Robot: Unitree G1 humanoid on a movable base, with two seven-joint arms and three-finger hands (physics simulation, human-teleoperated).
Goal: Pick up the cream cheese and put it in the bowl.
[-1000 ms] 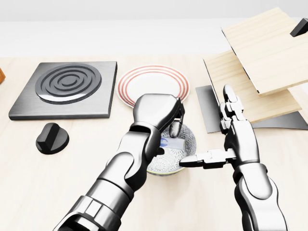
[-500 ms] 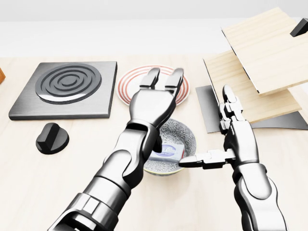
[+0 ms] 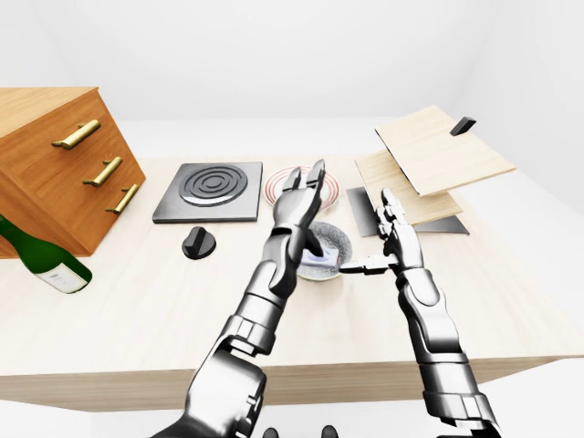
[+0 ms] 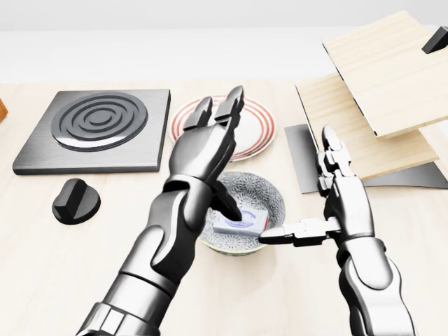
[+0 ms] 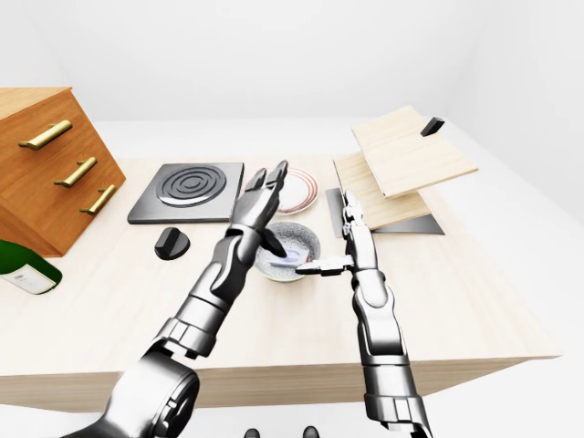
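The cream cheese (image 4: 242, 223), a small white and blue pack, lies flat inside the grey patterned bowl (image 4: 267, 193) at the middle of the head view. My left hand (image 4: 222, 150) hovers over the bowl's left half, open, with its fingers (image 4: 229, 105) stretched toward the top of the view and the thumb hanging down near the pack. To the right of the bowl my right hand (image 4: 301, 189) is open, its thumb pointing left at the bowl's rim and its fingers (image 4: 330, 150) upright. Nothing is held in either hand.
A black stove plate (image 4: 94, 126) and a black knob (image 4: 75, 201) lie to the left. A red-striped plate (image 4: 259, 129) sits just above the bowl. Stacked wooden boards (image 4: 371, 112) rise at the right. A wooden drawer cabinet (image 3: 55, 164) and a wine bottle (image 3: 46, 260) stand far left.
My left hand, curled over the bowl a second ago, has opened, let the cream cheese drop into the bowl and lifted a little to the left. The right hand has barely moved.
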